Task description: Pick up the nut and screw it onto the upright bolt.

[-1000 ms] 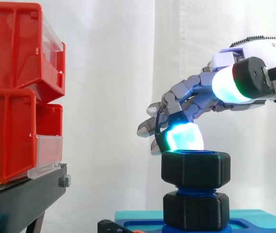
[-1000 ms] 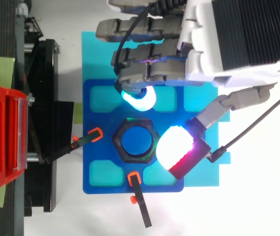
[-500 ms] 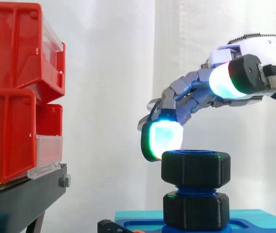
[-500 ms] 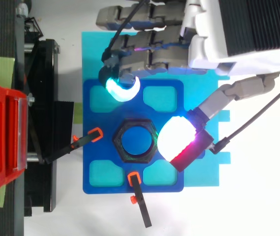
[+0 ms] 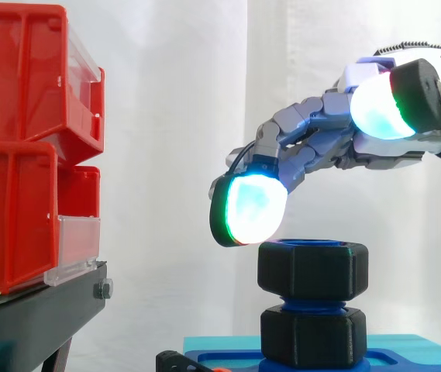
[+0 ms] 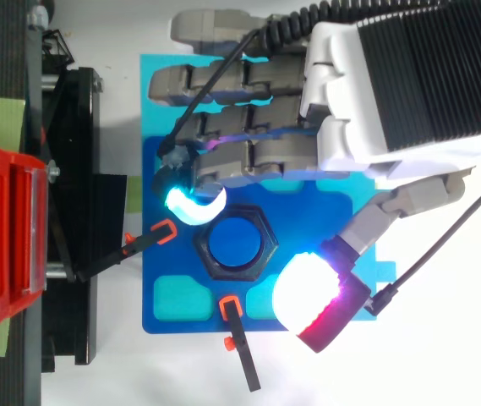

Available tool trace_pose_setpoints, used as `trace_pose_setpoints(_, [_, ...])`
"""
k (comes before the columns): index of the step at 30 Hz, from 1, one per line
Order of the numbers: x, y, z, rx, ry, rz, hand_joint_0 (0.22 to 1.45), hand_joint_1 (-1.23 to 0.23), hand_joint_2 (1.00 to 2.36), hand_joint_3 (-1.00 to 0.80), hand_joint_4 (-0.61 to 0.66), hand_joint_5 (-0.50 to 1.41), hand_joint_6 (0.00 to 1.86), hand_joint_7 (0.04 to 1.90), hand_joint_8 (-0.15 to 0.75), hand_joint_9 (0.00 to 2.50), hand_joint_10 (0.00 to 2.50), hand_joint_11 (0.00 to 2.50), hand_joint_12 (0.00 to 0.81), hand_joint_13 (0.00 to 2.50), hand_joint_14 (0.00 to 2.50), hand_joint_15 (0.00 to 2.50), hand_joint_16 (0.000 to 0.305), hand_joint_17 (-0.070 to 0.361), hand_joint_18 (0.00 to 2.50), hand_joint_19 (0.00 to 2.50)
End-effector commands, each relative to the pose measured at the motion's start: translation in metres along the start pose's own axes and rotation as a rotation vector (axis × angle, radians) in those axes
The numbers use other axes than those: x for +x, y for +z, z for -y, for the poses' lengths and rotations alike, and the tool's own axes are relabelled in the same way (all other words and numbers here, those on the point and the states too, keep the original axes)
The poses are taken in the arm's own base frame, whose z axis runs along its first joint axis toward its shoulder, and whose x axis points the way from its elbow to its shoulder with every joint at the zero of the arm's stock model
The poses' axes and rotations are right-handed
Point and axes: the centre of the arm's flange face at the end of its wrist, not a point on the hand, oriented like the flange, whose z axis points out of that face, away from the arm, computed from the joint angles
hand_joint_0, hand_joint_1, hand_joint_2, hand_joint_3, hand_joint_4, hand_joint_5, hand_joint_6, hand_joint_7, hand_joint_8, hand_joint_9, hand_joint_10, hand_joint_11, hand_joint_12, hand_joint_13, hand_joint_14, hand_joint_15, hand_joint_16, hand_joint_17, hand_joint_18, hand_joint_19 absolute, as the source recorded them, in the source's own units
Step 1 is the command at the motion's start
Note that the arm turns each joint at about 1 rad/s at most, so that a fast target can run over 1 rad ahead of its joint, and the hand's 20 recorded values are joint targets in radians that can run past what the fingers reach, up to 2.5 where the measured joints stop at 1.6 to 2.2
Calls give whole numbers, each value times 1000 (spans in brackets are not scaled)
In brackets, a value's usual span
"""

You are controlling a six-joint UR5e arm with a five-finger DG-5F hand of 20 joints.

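While my hand [image 6: 350, 110] hangs over the fixture, fingers stretched out loose and only a bit bent, it's got hold of nothing at all.

> ok so where's the nut then?

Right under my fingers. The black hex nut [image 5: 313, 269] sits on the blue bolt [image 6: 233, 243], up near its top, with a second black hex piece [image 5: 313, 335] lower on the same bolt. From above, the nut lies between my glowing fingertip [image 5: 247, 208] and my thumb pad [image 6: 308, 288], one on either side of it.

> touching it?

Thumb pad is off to the side, apart from it. The cyan fingertip is just beside one corner, about level with the nut's top edge in the side view. Honestly can't tell if it grazes it or not.

> what's around?

A blue plate [image 6: 160, 279] below my palm, lying on a cyan mat [image 6: 151, 93], with two orange-tipped clamps [image 6: 151, 241] on the plate's edges. Red bins [image 5: 18, 116] on a black stand [image 5: 34, 318] are out past my fingertips, well apart.
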Motion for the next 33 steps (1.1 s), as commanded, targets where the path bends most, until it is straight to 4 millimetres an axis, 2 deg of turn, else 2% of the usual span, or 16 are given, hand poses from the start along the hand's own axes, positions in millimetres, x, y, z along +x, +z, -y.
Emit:
trace_pose_setpoints(1, [2, 1, -2, 1, 12, 2, 478, -185, 1000, -500, 292, -113, 502, 747, 252, 569, 0, 0, 314, 179, 0, 0, 40, 90, 0, 0])
trace_pose_setpoints(13, [3, -3, 1, 10, 18, -17, 479, -183, 1000, -500, 298, -100, 503, 853, 260, 593, 0, 0, 317, 185, 0, 0, 39, 89, 0, 0])
trace_pose_setpoints(17, [2, -4, 3, 11, 18, -17, 482, -183, 1000, -500, 293, -85, 504, 1014, 271, 617, 0, 0, 315, 198, 0, 0, 39, 87, 0, 0])
trace_pose_setpoints(26, [1, -7, 9, 20, 18, -16, 485, -190, 1000, -500, 242, -68, 503, 1240, 280, 649, 0, 0, 314, 225, 0, 0, 37, 84, 0, 0])
trace_pose_setpoints(30, [-1, -8, 12, 23, 18, -13, 489, -199, 1000, -500, 210, -45, 500, 1461, 284, 688, 0, 0, 309, 260, 0, 0, 36, 81, 0, 0])
trace_pose_setpoints(33, [-1, -9, 14, 25, 18, -14, 492, -205, 1000, -500, 200, -50, 539, 1427, 285, 708, 0, 0, 305, 275, 0, 0, 35, 80, 0, 0])
